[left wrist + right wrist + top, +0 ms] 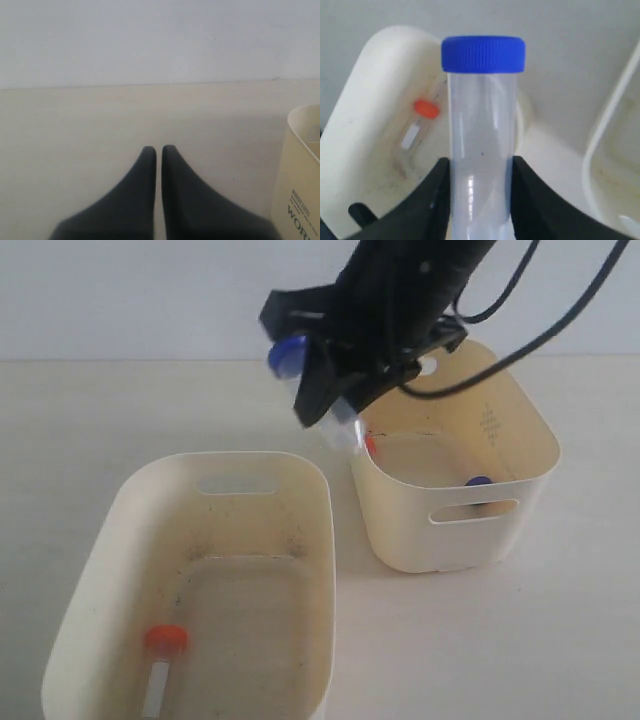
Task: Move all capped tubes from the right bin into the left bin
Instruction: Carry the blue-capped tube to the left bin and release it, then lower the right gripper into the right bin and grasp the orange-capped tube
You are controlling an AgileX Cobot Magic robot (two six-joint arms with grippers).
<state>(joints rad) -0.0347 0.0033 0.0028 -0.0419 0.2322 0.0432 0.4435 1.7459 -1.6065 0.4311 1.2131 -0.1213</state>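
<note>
My right gripper (330, 400) is shut on a blue-capped tube (288, 355) and holds it tilted in the air between the two bins; in the right wrist view the tube (481, 130) stands between both fingers (432, 195). An orange-capped tube (163, 655) lies on the floor of the left bin (300, 475), also visible as the orange-capped tube (422, 112) in the left bin (365, 100). In the right bin (520, 410) a second blue cap (478, 482) and a bit of orange cap (370, 443) show. My left gripper (158, 150) is shut, empty, over bare table.
The two cream bins stand close together with a narrow gap. A cream bin corner with a printed label (300, 170) sits at the edge of the left wrist view. Black cables (530, 340) hang from the right arm above the right bin.
</note>
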